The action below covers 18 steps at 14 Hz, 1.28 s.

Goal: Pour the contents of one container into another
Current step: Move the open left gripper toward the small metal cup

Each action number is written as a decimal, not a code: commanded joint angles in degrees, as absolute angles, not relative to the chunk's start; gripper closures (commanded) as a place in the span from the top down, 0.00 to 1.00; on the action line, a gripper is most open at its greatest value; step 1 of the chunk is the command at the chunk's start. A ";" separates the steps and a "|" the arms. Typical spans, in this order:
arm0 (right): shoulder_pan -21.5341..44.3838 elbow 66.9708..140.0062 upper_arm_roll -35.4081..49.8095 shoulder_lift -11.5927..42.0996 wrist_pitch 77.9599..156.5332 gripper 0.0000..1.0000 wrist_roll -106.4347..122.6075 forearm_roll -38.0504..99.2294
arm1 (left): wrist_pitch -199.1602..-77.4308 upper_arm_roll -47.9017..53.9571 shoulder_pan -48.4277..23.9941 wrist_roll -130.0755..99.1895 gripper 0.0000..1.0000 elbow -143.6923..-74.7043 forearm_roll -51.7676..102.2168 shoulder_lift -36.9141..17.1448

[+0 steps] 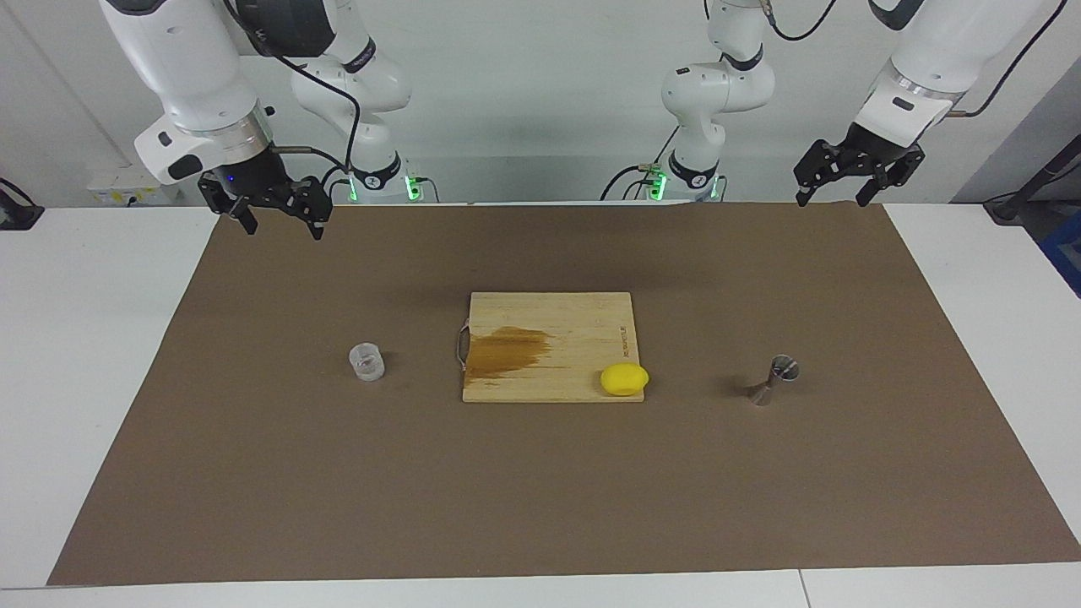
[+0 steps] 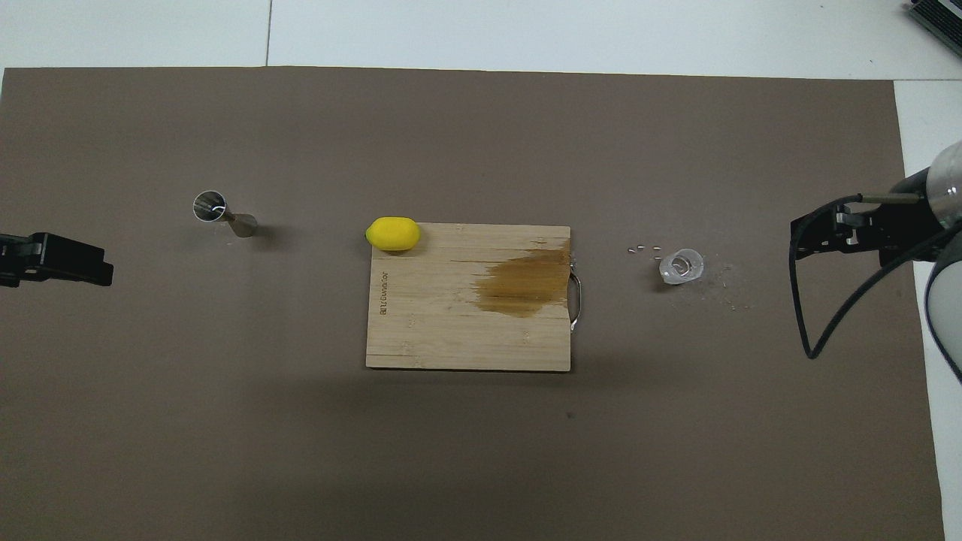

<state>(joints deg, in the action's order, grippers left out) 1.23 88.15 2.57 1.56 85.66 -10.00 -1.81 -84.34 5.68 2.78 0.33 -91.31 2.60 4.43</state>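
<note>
Nothing poured yet: cup (image 1: 366,361) at nine o'clock, jigger (image 1: 775,381) at three, untouched; left end effector (image 1: 846,177) and right end effector (image 1: 272,207) spread wide, empty.

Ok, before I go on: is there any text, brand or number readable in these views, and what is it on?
One short line of burned-in lettering runs along the lemon-side edge of the cutting board; it is too small to read.
No marking shows on the clear cup, the jigger or the lemon.

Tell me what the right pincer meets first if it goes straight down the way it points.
Likely only the brown mat: the right pincer hangs open high above its middle depth, close to the side of the clear cup.
</note>
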 commanded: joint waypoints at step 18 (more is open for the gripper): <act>0.70 94.40 2.81 -2.64 90.26 1.00 -9.84 -2.20 | -99.90 0.18 9.14 -49.89 1.00 -106.33 27.47 -4.57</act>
<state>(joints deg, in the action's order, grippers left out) 1.16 92.28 2.54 -1.08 88.64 -10.00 -1.81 -93.93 1.12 8.78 -42.47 -100.75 21.78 -6.36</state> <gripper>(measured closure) 0.000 0.000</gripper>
